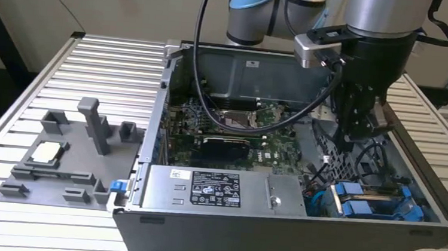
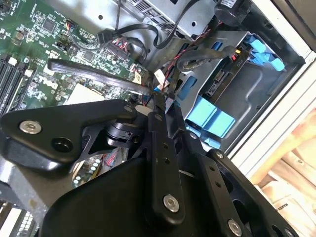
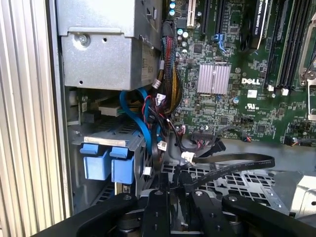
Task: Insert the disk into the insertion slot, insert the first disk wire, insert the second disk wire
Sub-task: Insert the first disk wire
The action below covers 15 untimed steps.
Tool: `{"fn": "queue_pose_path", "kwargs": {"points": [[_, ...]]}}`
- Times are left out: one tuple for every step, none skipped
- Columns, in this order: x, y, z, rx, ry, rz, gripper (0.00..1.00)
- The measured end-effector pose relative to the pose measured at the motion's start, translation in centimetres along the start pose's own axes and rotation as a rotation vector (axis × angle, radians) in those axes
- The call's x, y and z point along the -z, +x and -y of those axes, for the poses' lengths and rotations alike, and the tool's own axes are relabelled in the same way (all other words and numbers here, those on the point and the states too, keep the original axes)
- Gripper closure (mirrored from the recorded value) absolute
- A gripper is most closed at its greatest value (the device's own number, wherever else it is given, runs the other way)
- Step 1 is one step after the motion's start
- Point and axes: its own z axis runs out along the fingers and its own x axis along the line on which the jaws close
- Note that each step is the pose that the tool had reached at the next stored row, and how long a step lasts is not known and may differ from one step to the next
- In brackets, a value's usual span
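Note:
The disk sits in its bright blue carrier point(image 1: 370, 204) inside the insertion slot point(image 1: 415, 194) at the case's front corner, on the exterior view's right. The second wrist view shows the disk's edge point(image 2: 220, 81) behind the blue carrier point(image 2: 210, 117). The first wrist view shows the blue tabs point(image 3: 105, 163) under the grey bay point(image 3: 116, 137). My gripper point(image 1: 357, 135) reaches down into the case a little behind the bay. Its fingers point(image 3: 163, 205) are shut on the end of a flat black disk wire point(image 3: 232, 163). That wire point(image 2: 94, 74) trails across the board from the gripper point(image 2: 159, 102).
A grey power supply box with a sticker point(image 1: 203, 190) fills the case's front. The green motherboard point(image 1: 232, 132) lies behind it. A perforated metal cage point(image 3: 237, 180) lies under the gripper. Loose wire bundles point(image 3: 165, 98) hang beside the bay. A grey fixture tray point(image 1: 61, 160) rests on the slatted table.

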Motion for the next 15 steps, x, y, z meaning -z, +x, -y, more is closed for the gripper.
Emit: {"fn": "queue_pose_path", "kwargs": {"points": [[-0.01, 0.0, 0.0, 0.0, 0.0, 0.0002, 0.8], [-0.02, 0.01, 0.04, 0.0, 0.0001, 0.0004, 0.85], [-0.03, 0.03, 0.07, 0.0, 0.0001, 0.0002, 0.85], [-0.04, 0.05, 0.11, 0.0, 0.0, 0.0002, 0.89], [-0.04, 0.06, 0.15, 0.0, 0.0, 0.0002, 0.89], [-0.04, 0.06, 0.15, 0.0, 0.0, 0.0001, 0.89], [-0.03, 0.06, 0.15, 0.0, 0.0, 0.0001, 0.89], [0.04, 0.08, 0.18, 0.0, -0.0003, -0.0003, 0.89], [0.13, 0.09, 0.2, 0.0, -0.0004, -0.0001, 0.89], [0.21, 0.1, 0.22, 0.0, -0.0004, 0.0001, 0.89], [0.22, 0.1, 0.22, 0.0, -0.0003, 0.0003, 0.88], [0.22, 0.1, 0.22, 0.001, -0.0003, 0.0006, 0.82], [0.21, 0.1, 0.23, 0.002, -0.0001, 0.0008, 0.76], [0.21, 0.1, 0.24, 0.004, 0.0001, 0.0009, 0.76], [0.21, 0.1, 0.25, 0.005, 0.0003, 0.001, 0.76]]}}
